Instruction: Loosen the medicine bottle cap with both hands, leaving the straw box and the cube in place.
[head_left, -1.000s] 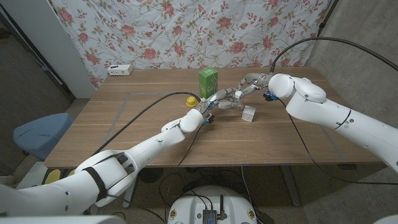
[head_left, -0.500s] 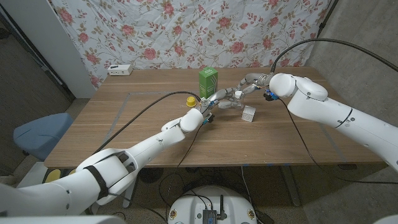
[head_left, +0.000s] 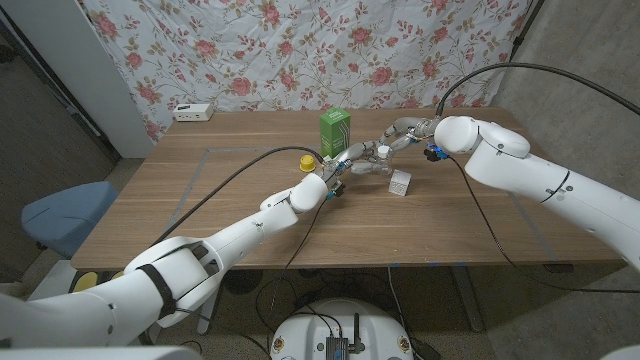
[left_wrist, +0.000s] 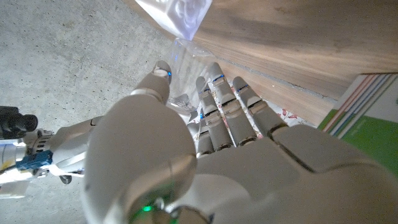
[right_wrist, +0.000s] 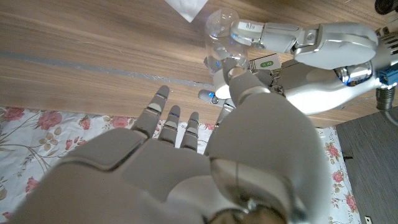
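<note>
Both hands meet at the medicine bottle (head_left: 362, 162) in the middle of the counter (head_left: 220, 215), the left hand (head_left: 338, 172) gripping it from the near side and the right hand (head_left: 392, 140) closing on its cap end from the far side.

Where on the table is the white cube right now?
In the head view the white cube sits right of the table's centre, just in front of the right hand, with the green straw box behind it to the left.
</note>
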